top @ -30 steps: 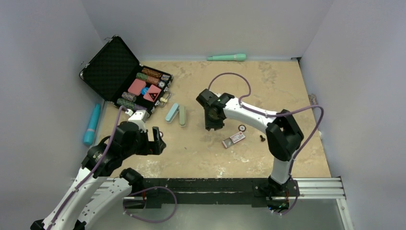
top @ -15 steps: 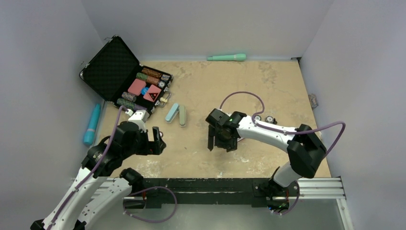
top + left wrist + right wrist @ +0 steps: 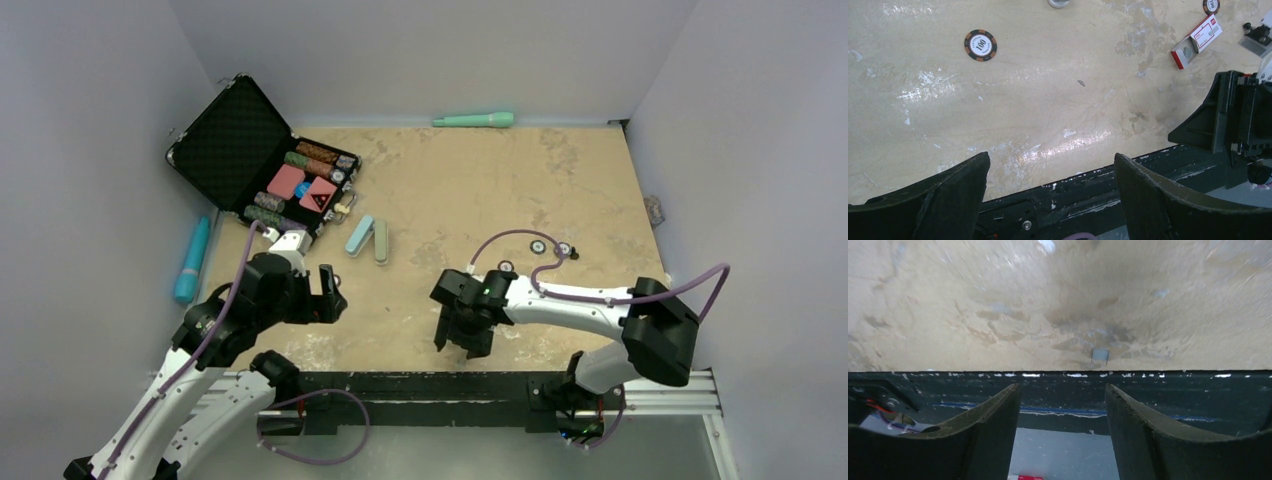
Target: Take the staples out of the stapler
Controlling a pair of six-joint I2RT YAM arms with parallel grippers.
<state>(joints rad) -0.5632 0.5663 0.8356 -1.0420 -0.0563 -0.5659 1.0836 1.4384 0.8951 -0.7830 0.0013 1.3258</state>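
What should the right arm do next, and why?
Probably lower the right gripper and close on the metal piece: its jaws stand apart with nothing between them, and that small piece, likely staples, lies loose on the table just beyond them.

The left arm (image 3: 215, 330) sits folded near its base, and the left gripper (image 3: 1050, 160) stands wide open and empty. The right arm (image 3: 570, 305) extends low leftward. The right gripper (image 3: 1063, 390) points down, jaws apart, gripping nothing.

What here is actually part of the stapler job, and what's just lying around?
Part of the job:
- pale blue and green pair, apparently the stapler
- red-and-white box, likely staples
- small grey strip, possibly staples
- right fingers, open above that strip

Just lying about:
- open chip case
- loose poker chip
- mint pen-shaped thing
- blue tube
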